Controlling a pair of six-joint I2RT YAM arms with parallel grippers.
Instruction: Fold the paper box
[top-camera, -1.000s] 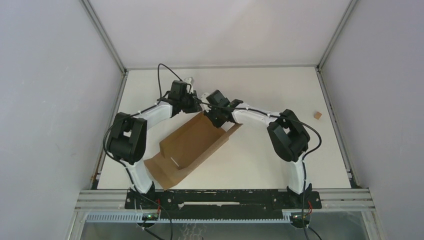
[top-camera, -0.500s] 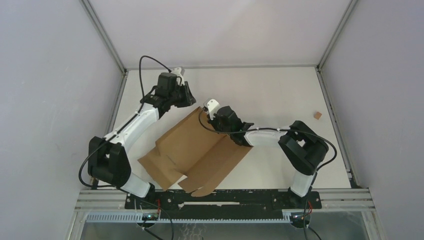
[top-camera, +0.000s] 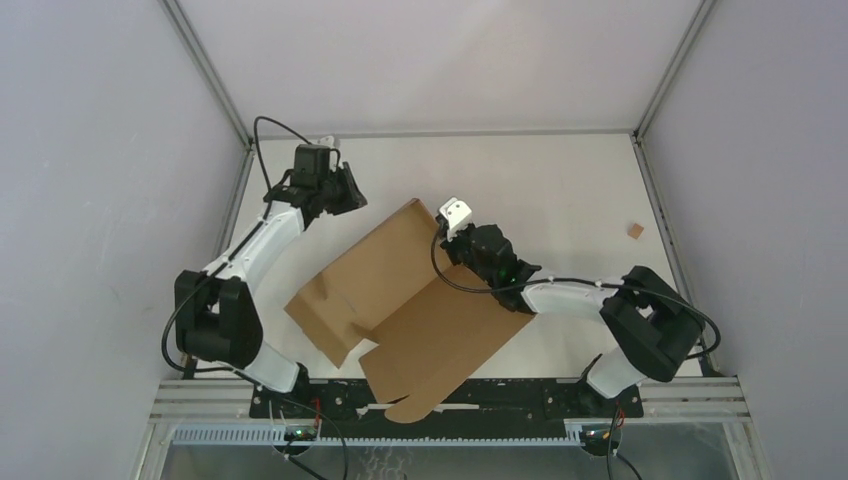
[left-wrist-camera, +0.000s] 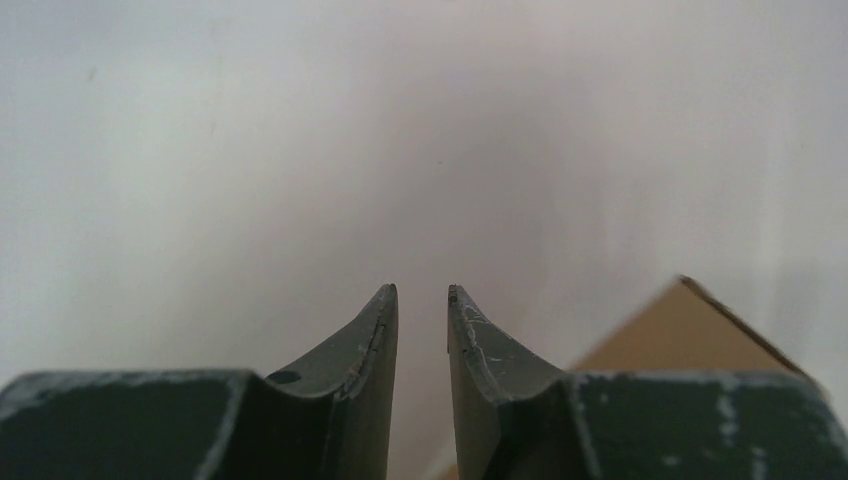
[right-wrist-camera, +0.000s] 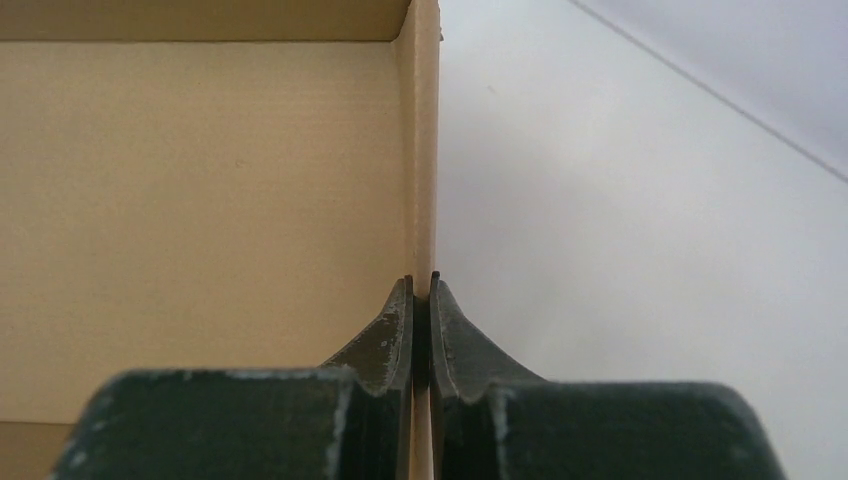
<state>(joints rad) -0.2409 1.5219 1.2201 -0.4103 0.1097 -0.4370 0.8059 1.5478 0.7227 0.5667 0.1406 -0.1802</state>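
The paper box (top-camera: 400, 295) is a large brown cardboard die-cut lying partly opened across the middle of the table, with one flap reaching over the near edge. My right gripper (top-camera: 452, 238) is shut on the upright edge of its far right wall; in the right wrist view the jaws (right-wrist-camera: 421, 285) pinch that thin cardboard edge, with the box's inside (right-wrist-camera: 200, 180) to their left. My left gripper (top-camera: 352, 192) hovers off the box's far left corner, apart from it. Its fingers (left-wrist-camera: 422, 290) are slightly open with nothing between them, and a box corner (left-wrist-camera: 690, 325) shows at the right.
A tiny brown cardboard scrap (top-camera: 634, 230) lies near the right wall. Grey walls enclose the white table (top-camera: 540, 180) on the left, far and right sides. The arms' base rail (top-camera: 450, 395) runs along the near edge, under the box's overhanging flap.
The left gripper has pulled away from the box toward the far left. The right gripper has risen while holding the wall, and the box has spread wider toward the near edge.
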